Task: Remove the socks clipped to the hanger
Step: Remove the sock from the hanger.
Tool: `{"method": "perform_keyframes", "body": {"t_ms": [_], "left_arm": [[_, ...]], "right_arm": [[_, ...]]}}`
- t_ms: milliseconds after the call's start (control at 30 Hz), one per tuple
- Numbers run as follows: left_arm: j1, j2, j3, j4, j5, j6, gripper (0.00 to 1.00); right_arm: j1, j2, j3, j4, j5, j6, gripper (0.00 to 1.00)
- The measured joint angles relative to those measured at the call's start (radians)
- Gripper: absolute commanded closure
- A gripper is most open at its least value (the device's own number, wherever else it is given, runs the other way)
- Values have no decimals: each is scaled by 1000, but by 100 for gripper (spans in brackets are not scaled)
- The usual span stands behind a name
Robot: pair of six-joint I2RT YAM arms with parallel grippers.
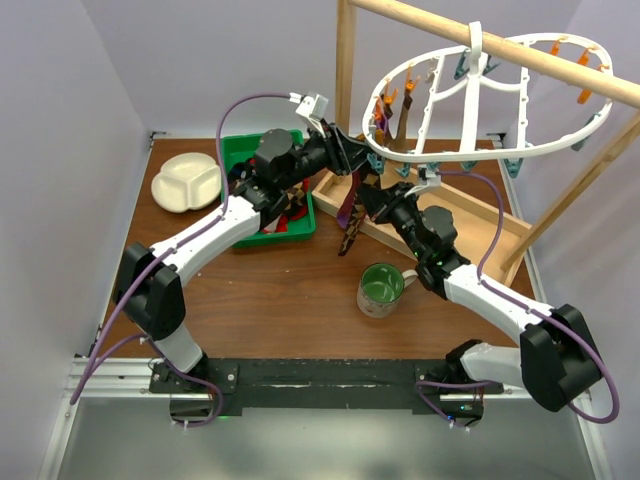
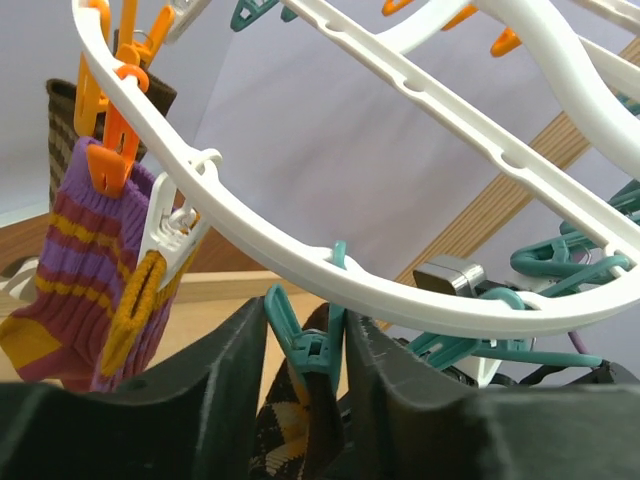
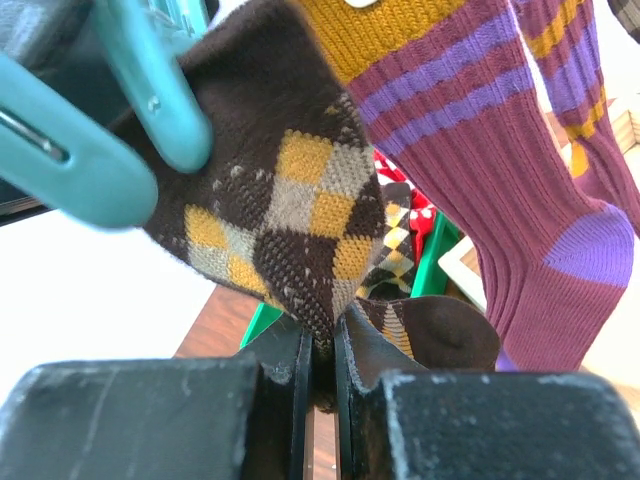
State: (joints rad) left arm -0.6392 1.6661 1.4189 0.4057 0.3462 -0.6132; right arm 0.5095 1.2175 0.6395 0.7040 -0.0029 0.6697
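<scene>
The white oval hanger hangs from a wooden pole, with orange and teal clips on its rim. A brown-cream checkered sock hangs from a teal clip at the near left rim. My left gripper reaches up to the rim, its fingers pressed on both sides of that clip. My right gripper is shut on the checkered sock's upper part, just below the rim. Maroon socks with purple and yellow stripes hang beside it on orange clips, and show in the right wrist view.
A green bin holding socks stands behind my left arm, with a white divided plate to its left. A white mug with a green inside stands mid-table. A wooden tray lies under the hanger, and wooden frame posts stand behind.
</scene>
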Motion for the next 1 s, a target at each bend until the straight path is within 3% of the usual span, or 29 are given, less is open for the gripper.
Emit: {"method": "perform_keyframes", "body": {"t_ms": [200, 867, 967, 1000], "left_arm": [[0, 0, -9, 44, 0, -18, 100], [2, 0, -9, 58, 2, -23, 100], [2, 0, -9, 58, 2, -23, 92], [2, 0, -9, 58, 2, -23, 84]], "right_arm": [[0, -1, 0, -16, 0, 2, 100], [0, -49, -45, -61, 0, 5, 100], [0, -49, -49, -60, 0, 5, 100], [0, -50, -52, -61, 0, 5, 100]]}}
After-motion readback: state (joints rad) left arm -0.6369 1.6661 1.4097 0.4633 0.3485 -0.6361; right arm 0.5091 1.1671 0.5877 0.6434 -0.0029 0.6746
